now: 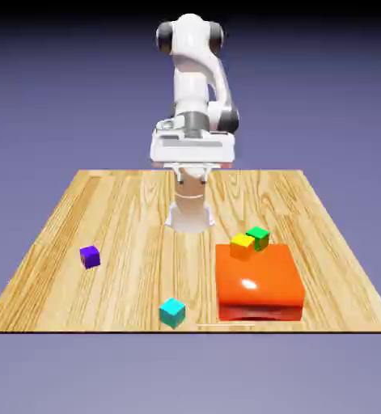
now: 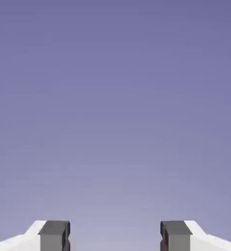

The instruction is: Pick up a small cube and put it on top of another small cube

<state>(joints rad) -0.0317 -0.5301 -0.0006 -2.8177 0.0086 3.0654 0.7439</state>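
- The purple cube (image 1: pixel 90 257) sits on the wooden desk (image 1: pixel 137 218), toward the exterior view's left, well apart from the other cubes and slightly turned, so that more than one side shows.
- The gripper (image 1: pixel 192 177) is spread, with nothing between its fingertips; in the hand view the two grey tips stand wide apart with only the blue-violet backdrop (image 2: pixel 115 108) showing between and beyond them.
- The white arm (image 1: pixel 191 73) holds the gripper above the desk, near the middle of the exterior view and in front of the robot's base (image 1: pixel 190 217), well apart from the purple cube.
- The cyan cube (image 1: pixel 172 313) rests near the desk's front edge, between the purple cube and the big glossy orange-red block (image 1: pixel 258 279), nearer to the block.
- The yellow cube (image 1: pixel 242 246) shows at the block's far edge; whether it touches the block is unclear.
- The green cube (image 1: pixel 258 237) is just beside the yellow one, a little farther back and toward the exterior view's right, partly hidden by it.
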